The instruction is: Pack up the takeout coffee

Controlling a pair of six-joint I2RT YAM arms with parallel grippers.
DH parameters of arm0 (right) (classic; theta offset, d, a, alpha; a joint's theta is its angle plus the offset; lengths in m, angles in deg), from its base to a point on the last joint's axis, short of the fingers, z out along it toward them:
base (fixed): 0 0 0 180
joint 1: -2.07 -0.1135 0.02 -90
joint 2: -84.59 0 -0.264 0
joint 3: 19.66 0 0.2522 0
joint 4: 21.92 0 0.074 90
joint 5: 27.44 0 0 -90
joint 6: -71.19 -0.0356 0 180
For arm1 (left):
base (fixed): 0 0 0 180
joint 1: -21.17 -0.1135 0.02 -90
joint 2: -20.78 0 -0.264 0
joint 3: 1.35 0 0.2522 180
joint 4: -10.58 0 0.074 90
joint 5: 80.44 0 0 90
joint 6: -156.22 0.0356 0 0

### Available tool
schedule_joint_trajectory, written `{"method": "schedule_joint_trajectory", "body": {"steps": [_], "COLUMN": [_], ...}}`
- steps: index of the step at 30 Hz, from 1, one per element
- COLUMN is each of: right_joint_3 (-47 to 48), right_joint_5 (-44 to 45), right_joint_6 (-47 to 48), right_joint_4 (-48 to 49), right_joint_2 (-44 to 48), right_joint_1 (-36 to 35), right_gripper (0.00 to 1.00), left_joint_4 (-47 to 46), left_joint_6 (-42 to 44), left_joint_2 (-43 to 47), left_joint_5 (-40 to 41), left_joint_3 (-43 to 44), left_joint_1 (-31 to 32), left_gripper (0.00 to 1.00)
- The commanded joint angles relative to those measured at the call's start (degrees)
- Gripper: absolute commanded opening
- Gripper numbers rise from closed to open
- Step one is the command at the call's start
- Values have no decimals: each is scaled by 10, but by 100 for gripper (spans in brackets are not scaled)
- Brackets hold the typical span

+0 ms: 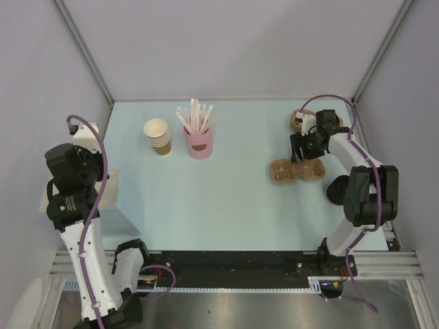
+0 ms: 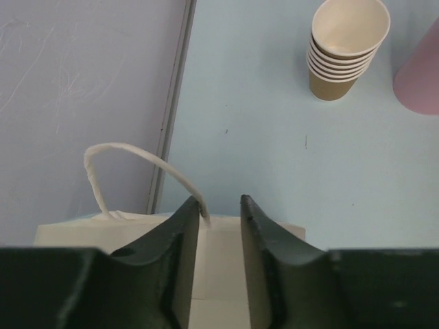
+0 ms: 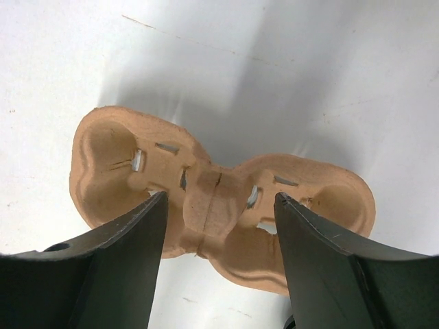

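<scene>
A round black shape (image 1: 338, 190) beside my right arm looks like a stack of loose lids. My right gripper (image 3: 221, 195) hangs open over a brown pulp cup carrier (image 3: 219, 199), one finger on each side of its narrow middle and clear of it. In the top view that gripper (image 1: 302, 147) is just behind the carrier (image 1: 296, 171). My left gripper (image 2: 219, 200) hovers over the top of a white paper bag (image 2: 219, 240). Its jaws stand a small gap apart. The bag's cord handle (image 2: 137, 154) ends against the left finger's tip.
A stack of tan lidless cups (image 1: 158, 136) and a pink cup with white straws (image 1: 199, 140) stand at the back. A second pulp carrier (image 1: 300, 120) lies at the back right. The bag (image 1: 113, 186) is against the left wall.
</scene>
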Motion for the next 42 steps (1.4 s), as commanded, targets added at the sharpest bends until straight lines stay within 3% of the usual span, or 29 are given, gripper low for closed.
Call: {"method": "schedule_joint_trajectory", "body": {"steps": [1,9,28,42], "right_joint_3": [-2,-2,-2,-3], "right_joint_5": [-18,-27,-40,-43], "right_joint_6": [3,3,3,3], "right_joint_4": [6,3,2,1], "right_joint_2": [24,32,42,42], "right_joint_1": [9,12,13,36], "right_gripper": [68,68,68,68], "left_joint_4": [-26,-16,44,61], "left_joint_6": [-14,-7,46,46], "left_joint_2": [7,13,23,10], "left_joint_5": [-21,-71,-308,-361], "left_joint_3": [2,11,65,99], "left_joint_1": [-4,-4,0,69], "left_gripper": [31,0,0,0]}}
